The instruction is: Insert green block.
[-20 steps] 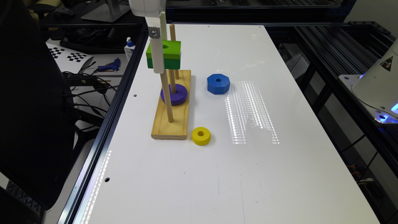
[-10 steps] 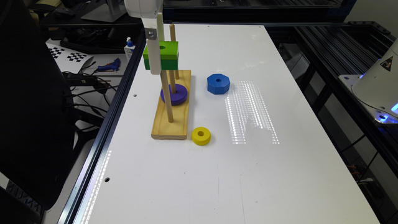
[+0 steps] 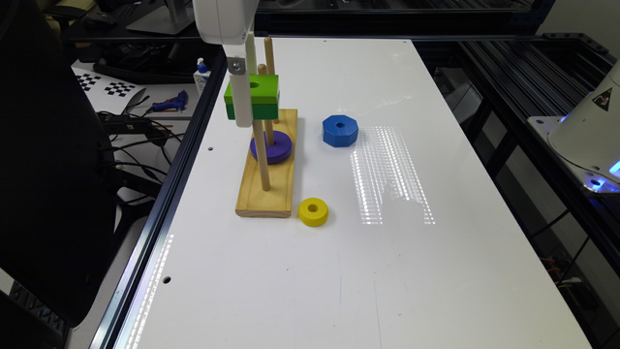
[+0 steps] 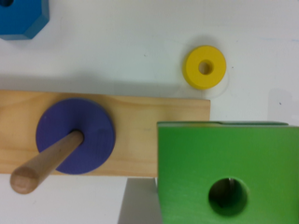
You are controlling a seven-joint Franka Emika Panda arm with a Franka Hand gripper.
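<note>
Green block (image 3: 252,96) hangs clamped in my gripper (image 3: 244,104), up by the peg's (image 3: 262,155) tip, above the wooden base (image 3: 269,191).

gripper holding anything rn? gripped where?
Yes: the gripper holds the green block by its side faces, lifted above the wooden base at peg-top height.

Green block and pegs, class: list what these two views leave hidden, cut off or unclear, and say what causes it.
- Green block: the wrist view's edge cuts it off.
- Peg tip: seen dimly through the block's hole in the wrist view; whether it has entered is unclear.
- Wooden base: in the exterior view the block hides its far end.
- Blue octagonal block: cropped at the wrist view's corner.
</note>
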